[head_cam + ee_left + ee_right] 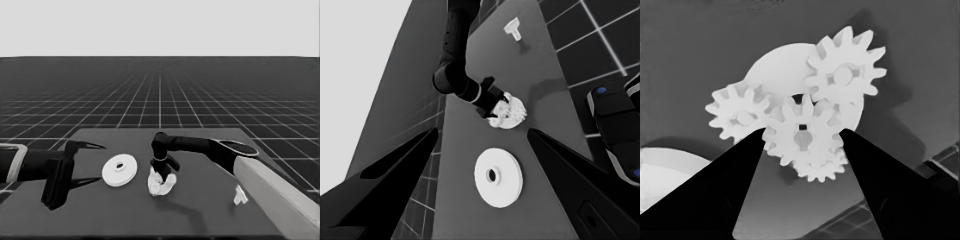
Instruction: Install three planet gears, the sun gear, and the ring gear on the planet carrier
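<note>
Gripping centre gear [802,135], R gripper [802,150], keyed hole.

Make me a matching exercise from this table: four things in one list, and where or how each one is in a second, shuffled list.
1. larger round part
2. smaller round part
3. thin white piece
4. left pincer

A. open, over the left end of the table
B. alone near the table's right end
C. carrying gears, under the right pincer
D. nothing on it, between the two pincers

Pairs: 1-D, 2-C, 3-B, 4-A
</note>
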You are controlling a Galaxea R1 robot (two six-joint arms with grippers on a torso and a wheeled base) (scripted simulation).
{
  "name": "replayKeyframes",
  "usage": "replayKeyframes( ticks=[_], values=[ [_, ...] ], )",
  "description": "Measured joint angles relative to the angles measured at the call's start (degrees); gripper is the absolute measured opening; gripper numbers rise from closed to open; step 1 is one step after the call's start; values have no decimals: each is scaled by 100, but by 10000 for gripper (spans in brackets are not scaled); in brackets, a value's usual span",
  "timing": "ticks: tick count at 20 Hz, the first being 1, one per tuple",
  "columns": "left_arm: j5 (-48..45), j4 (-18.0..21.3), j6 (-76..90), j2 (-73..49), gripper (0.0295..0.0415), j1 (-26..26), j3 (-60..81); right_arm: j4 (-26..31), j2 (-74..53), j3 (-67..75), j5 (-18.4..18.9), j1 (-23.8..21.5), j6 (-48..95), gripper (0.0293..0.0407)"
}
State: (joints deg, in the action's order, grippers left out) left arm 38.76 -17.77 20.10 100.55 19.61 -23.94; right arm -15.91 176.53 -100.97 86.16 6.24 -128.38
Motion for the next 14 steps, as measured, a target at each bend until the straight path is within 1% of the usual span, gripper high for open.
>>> replayKeyframes(
  ticks=[12, 13, 14],
  values=[
    [0, 0, 0, 0, 385, 0, 0, 0, 0, 0, 0, 0, -720, 311],
    [0, 0, 0, 0, 385, 0, 0, 0, 0, 0, 0, 0, -756, 343],
    [0, 0, 0, 0, 385, 0, 0, -1, 0, 0, 0, -1, -777, 371]
  ],
)
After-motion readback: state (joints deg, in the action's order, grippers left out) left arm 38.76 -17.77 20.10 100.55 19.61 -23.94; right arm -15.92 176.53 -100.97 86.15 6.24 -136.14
